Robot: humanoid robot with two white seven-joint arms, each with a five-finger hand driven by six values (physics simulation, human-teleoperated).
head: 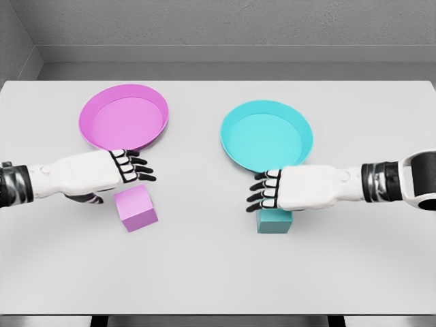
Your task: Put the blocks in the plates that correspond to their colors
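The left hand [112,170] hovers with loose fingers, holding nothing, the pink block [135,208] just below it and the pink plate [123,117] beyond, while the right hand [283,189], likewise relaxed, partly covers the teal block [274,221], the teal plate [266,136] behind, seemingly both poised to grasp.

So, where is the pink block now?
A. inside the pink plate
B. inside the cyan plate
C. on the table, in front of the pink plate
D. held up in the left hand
C: the pink block sits on the table, nearer to the camera than the pink plate and just below the left hand, which does not grasp it.
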